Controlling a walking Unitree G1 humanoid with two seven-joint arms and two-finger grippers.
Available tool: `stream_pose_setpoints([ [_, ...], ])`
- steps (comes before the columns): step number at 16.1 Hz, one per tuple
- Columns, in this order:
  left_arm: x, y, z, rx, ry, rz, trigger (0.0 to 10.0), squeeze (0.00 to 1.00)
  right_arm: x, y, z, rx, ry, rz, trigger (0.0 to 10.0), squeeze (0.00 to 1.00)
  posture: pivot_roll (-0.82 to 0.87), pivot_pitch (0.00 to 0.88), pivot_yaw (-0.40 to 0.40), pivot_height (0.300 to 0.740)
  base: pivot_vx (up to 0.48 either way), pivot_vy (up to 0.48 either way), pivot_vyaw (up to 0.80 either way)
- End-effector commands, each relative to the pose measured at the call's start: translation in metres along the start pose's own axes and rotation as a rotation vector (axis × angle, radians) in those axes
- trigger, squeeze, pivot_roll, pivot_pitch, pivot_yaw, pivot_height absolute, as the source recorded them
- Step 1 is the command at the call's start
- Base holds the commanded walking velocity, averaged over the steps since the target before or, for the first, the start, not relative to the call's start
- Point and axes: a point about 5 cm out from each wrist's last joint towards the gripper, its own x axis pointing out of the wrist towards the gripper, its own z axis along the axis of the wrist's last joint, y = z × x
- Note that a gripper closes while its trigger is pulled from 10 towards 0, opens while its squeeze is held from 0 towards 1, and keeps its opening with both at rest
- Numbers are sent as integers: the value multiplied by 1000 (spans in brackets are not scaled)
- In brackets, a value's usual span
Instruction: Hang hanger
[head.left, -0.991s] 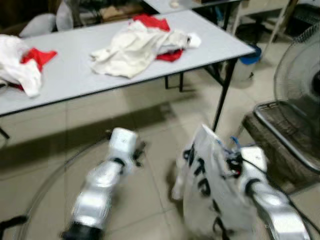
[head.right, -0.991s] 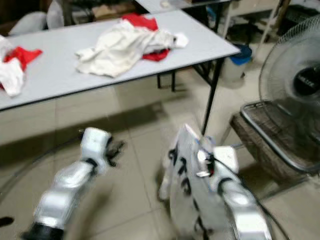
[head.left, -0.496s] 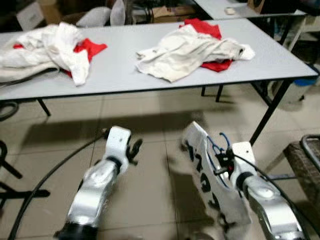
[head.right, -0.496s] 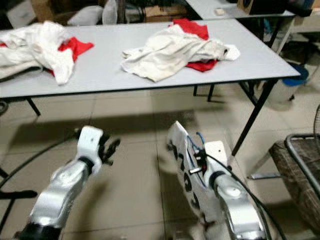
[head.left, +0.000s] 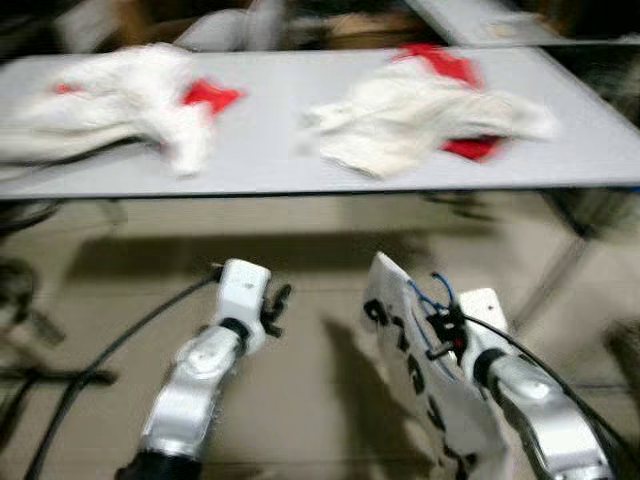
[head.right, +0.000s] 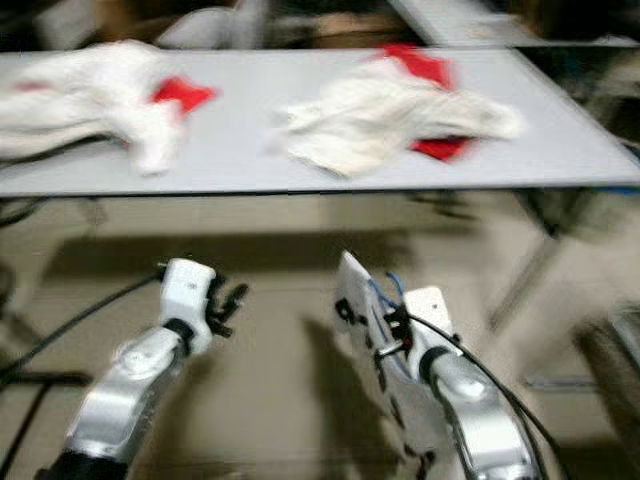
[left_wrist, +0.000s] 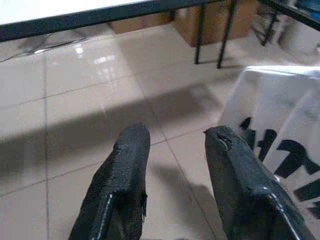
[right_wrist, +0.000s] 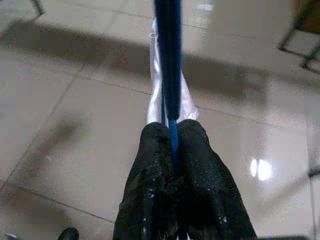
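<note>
Right gripper (right_wrist: 172, 142) pinches blue hanger (right_wrist: 169, 60), fingers pressed together on it; white shirt (head.left: 415, 375) with black print hangs from it over tiled floor (left_wrist: 75, 100). Left gripper (left_wrist: 175, 142) spread, nothing in it, beside shirt. Table (head.left: 270, 150) ahead holds clothes (head.left: 420, 115).

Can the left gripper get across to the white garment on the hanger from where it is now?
Probably yes. The left gripper is open and empty, with bare floor between it and the white garment, which hangs on the blue hanger held by the right gripper.
</note>
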Motion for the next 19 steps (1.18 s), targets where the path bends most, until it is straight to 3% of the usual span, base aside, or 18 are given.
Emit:
stream_pose_setpoints([
  [1, 1, 8, 1, 6, 0, 19, 10000, 0, 2, 4, 12, -13, -56, 15, 10000, 0, -56, 23, 55, 740, 304, 0, 800],
  [4, 6, 6, 6, 7, -14, 14, 10000, 0, 3, 1, 13, -18, -64, 19, 10000, 0, -36, 12, 46, 740, 309, 0, 800],
  [9, -4, 12, 2, 20, -2, 30, 10000, 0, 12, 5, 13, -8, -69, 27, 10000, 0, 11, 19, 35, 740, 313, 0, 800],
  [13, 0, 15, 3, 27, 5, 24, 10000, 0, 10, 7, 14, -18, -81, -1, 10000, 0, -30, 18, 71, 740, 322, 0, 800],
  [16, 8, 10, 7, 25, -3, 1, 10000, 0, 6, -1, 11, -15, -91, -75, 10000, 0, -48, 11, 87, 740, 324, 0, 156],
  [19, 13, 6, 8, 24, -9, -4, 10000, 0, 5, -1, 13, -20, -114, -75, 10000, 0, -31, 0, 71, 740, 326, 0, 0],
])
